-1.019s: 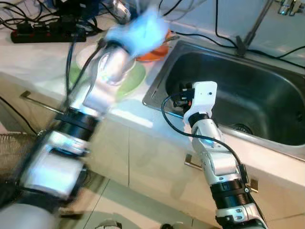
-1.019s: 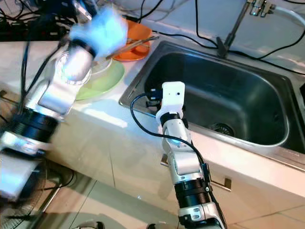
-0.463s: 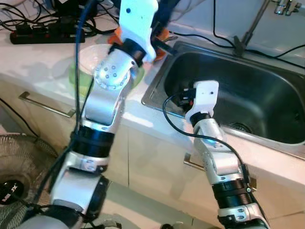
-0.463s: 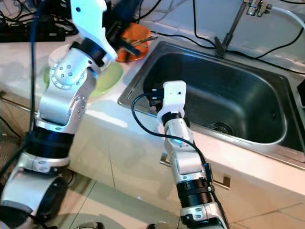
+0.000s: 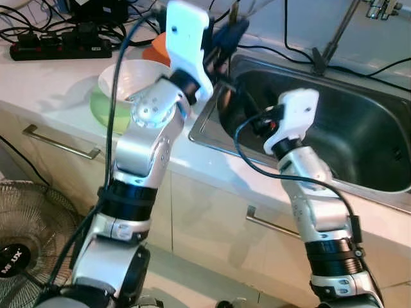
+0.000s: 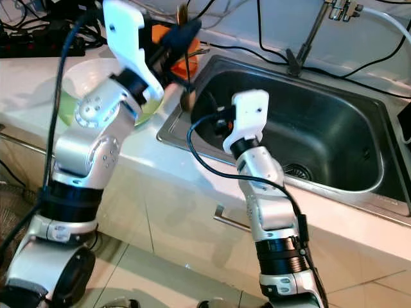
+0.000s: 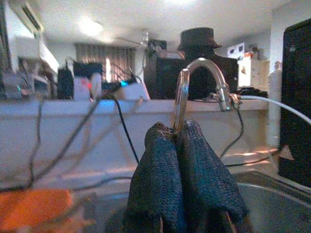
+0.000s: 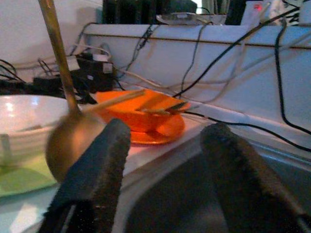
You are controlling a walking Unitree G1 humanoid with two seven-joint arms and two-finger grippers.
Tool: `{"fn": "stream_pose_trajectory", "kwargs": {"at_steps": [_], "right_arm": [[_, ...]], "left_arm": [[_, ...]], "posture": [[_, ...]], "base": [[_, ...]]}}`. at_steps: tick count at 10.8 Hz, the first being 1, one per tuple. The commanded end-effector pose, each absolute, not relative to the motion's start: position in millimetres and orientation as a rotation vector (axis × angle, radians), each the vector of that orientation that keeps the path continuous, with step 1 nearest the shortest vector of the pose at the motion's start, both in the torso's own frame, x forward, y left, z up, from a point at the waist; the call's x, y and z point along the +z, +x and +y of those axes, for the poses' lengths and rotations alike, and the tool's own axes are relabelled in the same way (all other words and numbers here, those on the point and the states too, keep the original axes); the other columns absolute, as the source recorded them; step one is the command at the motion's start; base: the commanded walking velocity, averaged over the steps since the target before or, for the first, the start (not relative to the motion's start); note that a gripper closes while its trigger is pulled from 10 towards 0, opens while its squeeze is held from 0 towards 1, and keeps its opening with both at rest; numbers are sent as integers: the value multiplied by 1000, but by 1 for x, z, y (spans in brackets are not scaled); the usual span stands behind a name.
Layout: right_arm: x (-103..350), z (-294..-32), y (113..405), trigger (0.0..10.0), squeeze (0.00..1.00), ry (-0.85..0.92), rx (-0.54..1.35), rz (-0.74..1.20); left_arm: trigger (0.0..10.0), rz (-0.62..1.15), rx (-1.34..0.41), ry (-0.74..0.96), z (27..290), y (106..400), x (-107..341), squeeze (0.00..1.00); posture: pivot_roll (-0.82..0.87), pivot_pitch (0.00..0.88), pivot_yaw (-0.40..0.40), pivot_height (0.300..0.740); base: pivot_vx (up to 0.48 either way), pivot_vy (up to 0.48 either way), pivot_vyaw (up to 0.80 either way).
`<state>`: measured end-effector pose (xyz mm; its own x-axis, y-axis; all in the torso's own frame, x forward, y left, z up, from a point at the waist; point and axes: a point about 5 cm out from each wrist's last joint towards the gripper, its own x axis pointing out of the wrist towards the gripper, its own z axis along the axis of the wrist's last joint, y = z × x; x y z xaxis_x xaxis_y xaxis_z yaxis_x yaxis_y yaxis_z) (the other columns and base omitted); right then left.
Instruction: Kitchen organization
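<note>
One spoon (image 6: 185,97) lifted so far: left gripper (image 7: 181,145) pinches its thin metal handle, rounded brass-coloured bowl hanging over sink (image 5: 359,138) near-left rim. Right gripper (image 8: 163,155) spread wide, empty, just beside spoon. Left to sort: white bowl (image 5: 131,76) on green plate (image 5: 103,106), orange dish (image 8: 146,114) with chopsticks (image 8: 114,100), far-left counter. Sink steel, smooth, deep.

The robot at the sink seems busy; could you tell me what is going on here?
The left gripper is shut on the handle of a metal spoon, holding it upright so its bowl hangs over the edge of the steel sink. The right gripper is open at the sink's near rim, close to the spoon but not touching it. On the counter beside the sink sit a white bowl on a green plate and an orange dish with chopsticks resting in it.
</note>
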<state>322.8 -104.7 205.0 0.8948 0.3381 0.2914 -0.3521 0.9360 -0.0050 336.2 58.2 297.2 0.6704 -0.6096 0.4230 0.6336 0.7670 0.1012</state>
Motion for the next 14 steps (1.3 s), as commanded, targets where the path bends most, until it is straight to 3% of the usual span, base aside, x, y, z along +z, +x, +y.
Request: {"fn": "stream_pose_trajectory", "kwargs": {"at_steps": [1, 3, 4, 13, 14], "right_arm": [[211, -106, 321, 10000, 1000, 60, 382, -313], [214, -99, 315, 10000, 1000, 61, 461, -323], [215, -96, 313, 10000, 0, 59, 492, -324], [213, -81, 306, 10000, 0, 126, 579, -314], [210, -81, 307, 0, 0, 120, 577, -302]], "left_arm": [[10000, -444, -730, -94, 57, 335, 297, 0], [10000, -402, -745, -157, 59, 337, 292, 0], [10000, -388, -757, -162, 59, 337, 290, 0], [10000, -302, -914, -166, 43, 324, 275, 0], [10000, -300, -922, -166, 42, 324, 275, 0]], "posture": [[-83, 54, -71, 740], [-83, 49, -64, 740], [-82, 45, -62, 740], [-76, 34, -60, 740], [-78, 34, -56, 740]], "base": [[0, 0, 0], [0, 0, 0], [0, 0, 0], [0, 0, 0], [0, 0, 0]]}}
